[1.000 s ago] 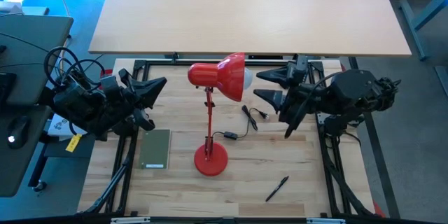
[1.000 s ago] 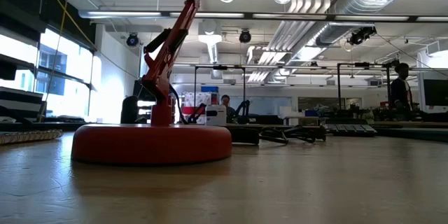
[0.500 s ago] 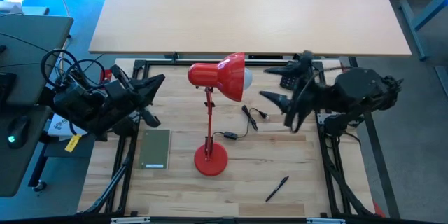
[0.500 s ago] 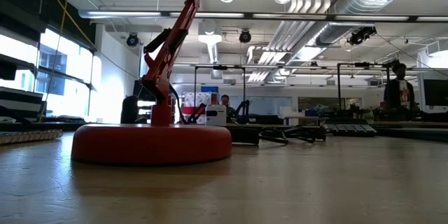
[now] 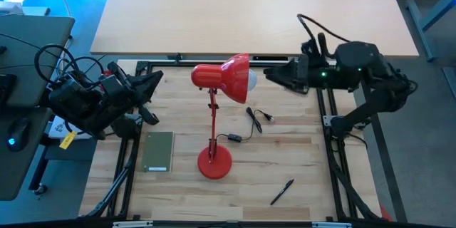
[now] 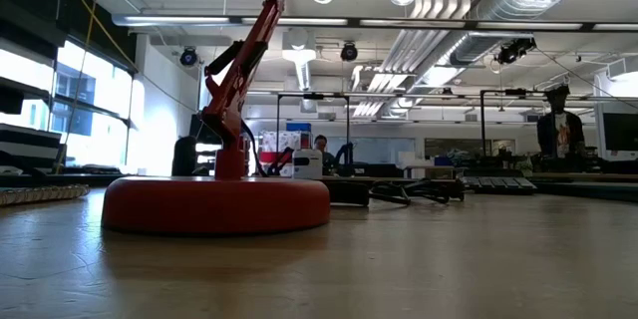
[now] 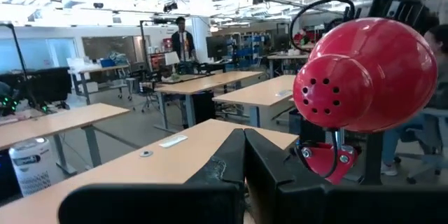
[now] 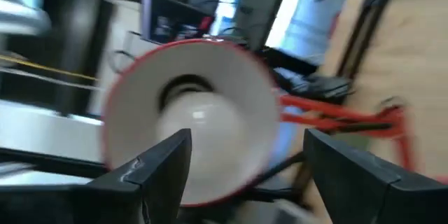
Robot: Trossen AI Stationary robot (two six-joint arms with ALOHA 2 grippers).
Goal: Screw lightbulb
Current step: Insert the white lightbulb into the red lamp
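R tool point(image 5: 274, 76) open, facing the lightbulb point(image 8: 198, 129) w/in red lamp shade point(image 5: 235, 78); L tool point(image 5: 153, 85) closed, idle at worktop point(image 5: 285, 157) edge.

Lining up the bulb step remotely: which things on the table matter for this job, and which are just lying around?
For the job:
- lightbulb, sitting in the shade
- red desk lamp
- right gripper, open, facing the shade's mouth
- left gripper, shut, behind the shade

Lying about:
- black pen
- green booklet
- lamp's cord and switch
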